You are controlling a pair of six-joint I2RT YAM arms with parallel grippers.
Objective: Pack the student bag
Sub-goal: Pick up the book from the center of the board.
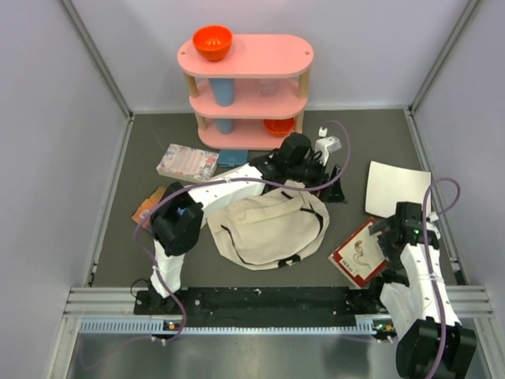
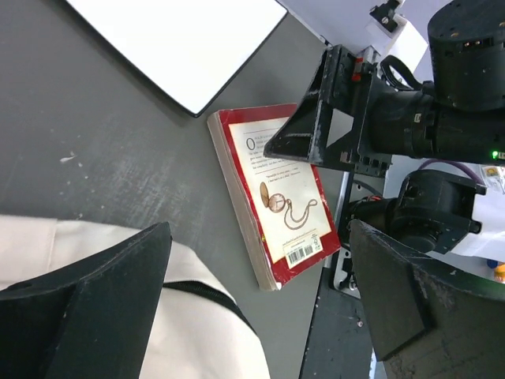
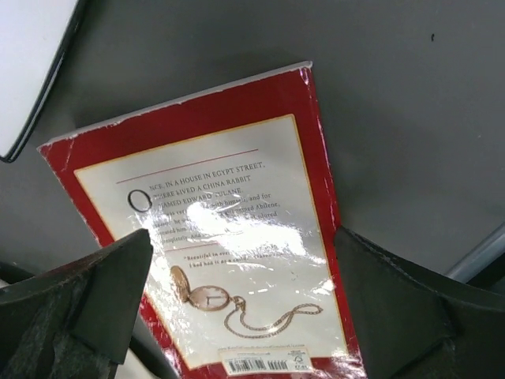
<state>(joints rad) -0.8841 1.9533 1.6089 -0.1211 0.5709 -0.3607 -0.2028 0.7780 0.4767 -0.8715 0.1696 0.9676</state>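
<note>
Top view: the rail (image 1: 260,304) with the arm bases runs along the near edge. Just beyond it the bag (image 1: 268,229) lies slumped on the dark mat, mid-table, between the two arms, with its black zip line showing. The left arm reaches across the bag's far edge, and the left gripper (image 1: 327,185) hangs by the bag's far right corner. To the bag's right, apart from it, lies a red book (image 1: 359,253), with the right gripper (image 1: 390,237) over its far end. A white sheet (image 1: 397,188) lies beyond the book. At the back stands a pink shelf (image 1: 246,55) with an orange bowl (image 1: 212,42) on top.

Left wrist: the black fingers (image 2: 102,308) stand wide apart, gripping nothing. The bag's cream cloth fills the lower left, under the left finger. Beyond are the book, back cover up, the sheet's corner and the right arm's gripper.

Right wrist: its fingers (image 3: 95,300) are spread wide too — one on either side of the book's back cover, which shows a pocket watch and a barcode. Whether they touch the book cannot be told. The sheet's edge shows at upper left.
</note>
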